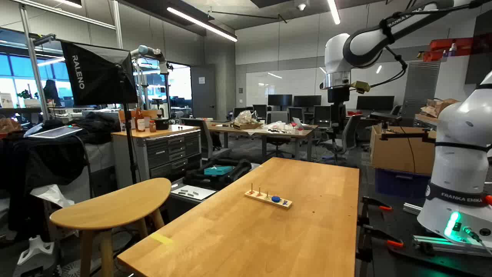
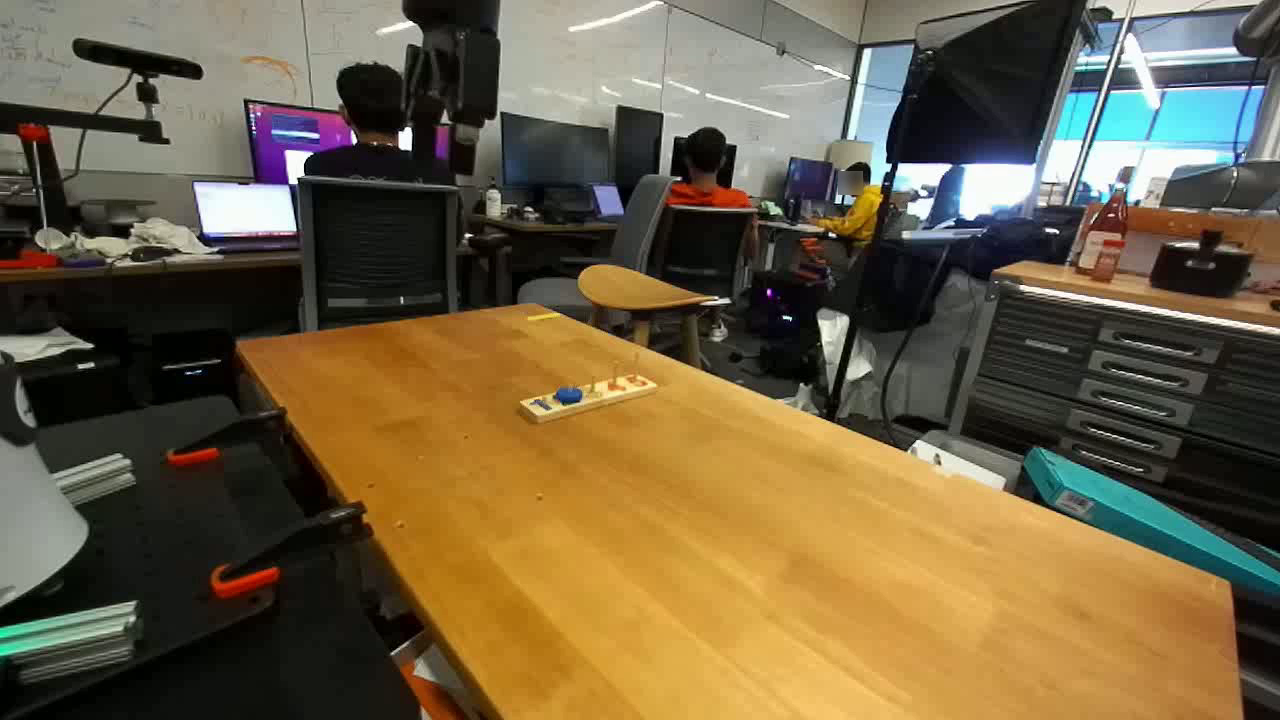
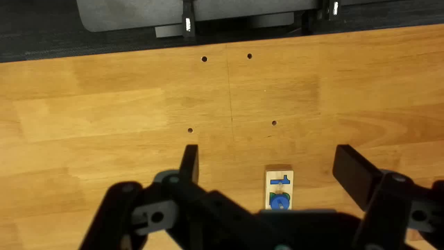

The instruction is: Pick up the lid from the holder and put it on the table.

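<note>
Here, the blue lid (image 1: pixel 275 199) sits on the holder (image 1: pixel 264 200).
Over the table (image 1: pixel 246 238), the gripper (image 3: pixel 271 170) has fingers spread; the holder lies crosswise, well in from the robot-side long edge.

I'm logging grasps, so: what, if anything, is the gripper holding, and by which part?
Nothing is held: the gripper is wide open, and the blue lid sits on the holder.

In the wrist view the gripper (image 3: pixel 269 160) hides much of the peg board (image 3: pixel 275 188); a blue disc (image 3: pixel 277 200) overlaps a green shape (image 3: pixel 272 196), perhaps a numeral. In an exterior view the Franka arm (image 1: pixel 461 130) is cropped.
</note>
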Motion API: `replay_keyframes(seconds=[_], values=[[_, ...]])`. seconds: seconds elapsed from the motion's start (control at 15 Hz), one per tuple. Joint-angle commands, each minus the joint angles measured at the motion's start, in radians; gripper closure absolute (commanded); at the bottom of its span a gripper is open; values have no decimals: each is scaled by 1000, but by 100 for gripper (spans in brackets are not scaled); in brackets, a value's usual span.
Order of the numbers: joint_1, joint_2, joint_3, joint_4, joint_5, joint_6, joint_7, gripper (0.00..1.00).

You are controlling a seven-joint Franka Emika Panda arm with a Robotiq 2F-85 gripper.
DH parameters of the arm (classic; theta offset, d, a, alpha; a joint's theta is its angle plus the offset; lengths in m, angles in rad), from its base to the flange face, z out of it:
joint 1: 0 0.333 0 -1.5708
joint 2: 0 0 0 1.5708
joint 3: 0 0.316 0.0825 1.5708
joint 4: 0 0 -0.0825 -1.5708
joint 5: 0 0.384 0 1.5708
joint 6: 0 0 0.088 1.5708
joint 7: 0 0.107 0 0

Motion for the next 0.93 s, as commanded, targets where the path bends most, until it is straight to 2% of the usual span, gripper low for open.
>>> replay_keyframes(seconds=[0.0,0.4,0.6,0.87], values=[[-2,0,2,2,1,-2,-1,0],[-2,0,2,4,1,-2,-1,0],[28,64,25,3,3,115,-15,0],[74,236,67,47,16,321,-7,0]])
